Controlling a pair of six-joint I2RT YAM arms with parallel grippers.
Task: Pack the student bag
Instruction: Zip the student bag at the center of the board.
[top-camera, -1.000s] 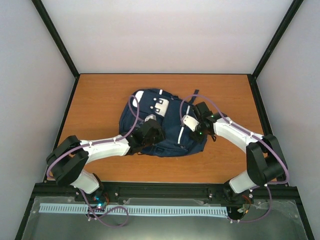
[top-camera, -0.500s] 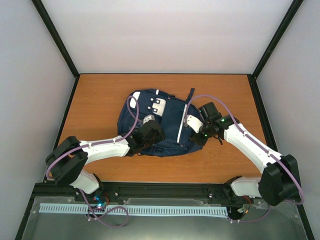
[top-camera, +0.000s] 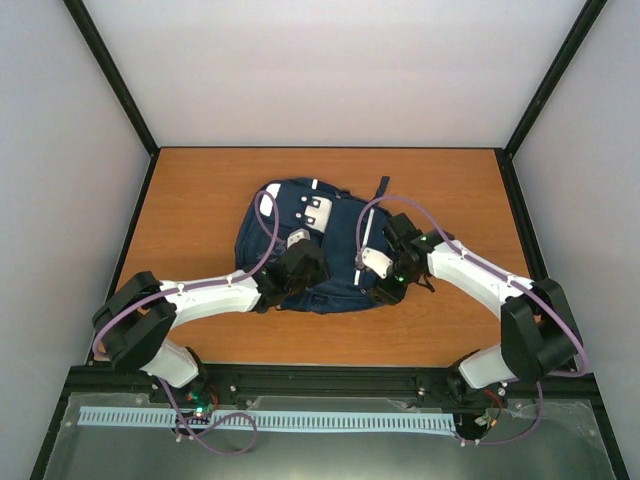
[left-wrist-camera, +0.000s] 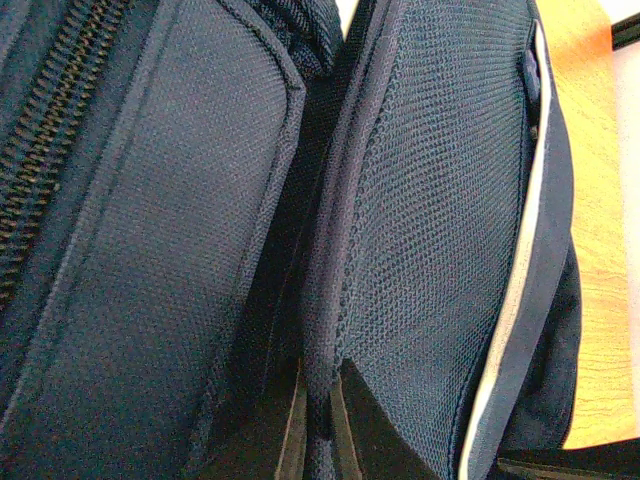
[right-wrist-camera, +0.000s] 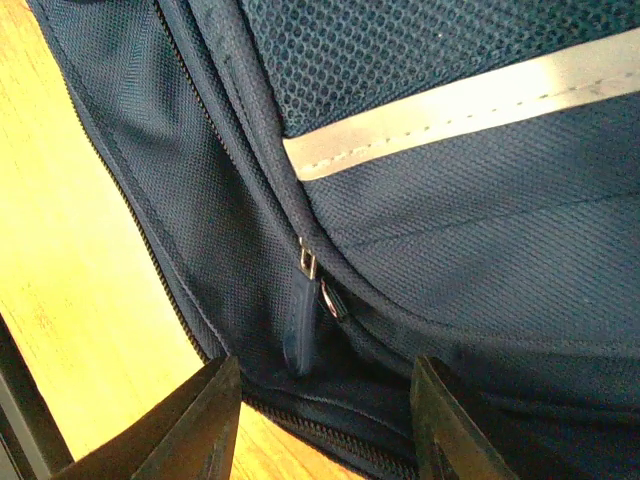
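1. Closest to you, your left gripper (top-camera: 300, 265) sat on the near-left part of the student bag (top-camera: 335, 235), with its arm stretched low over the wooden table (top-camera: 200, 190)
2. In the left wrist view its jaws were pinched right together on a raised seam ridge (left-wrist-camera: 325, 300) of the navy fabric, so it had hold of the bag itself. There was a mesh panel (left-wrist-camera: 430, 200) on one side of the ridge and a zipper (left-wrist-camera: 40, 180) running off on the other
3. Your right gripper (top-camera: 385, 283) was over the near-right edge of the bag, just beside the thin white stripe (top-camera: 362, 245)
4. Its jaws stood roughly halfway open and gripped nothing. The right wrist view had a dark zipper pull (right-wrist-camera: 297, 335) hanging in the gap between the two fingers (right-wrist-camera: 195, 430), touching neither as far as I could tell
5. The bag itself lay flat around the middle of the table. Its grey-white patches (top-camera: 318, 212) faced up on the far half, and a dark strap (top-camera: 383, 187) poked out at the far edge
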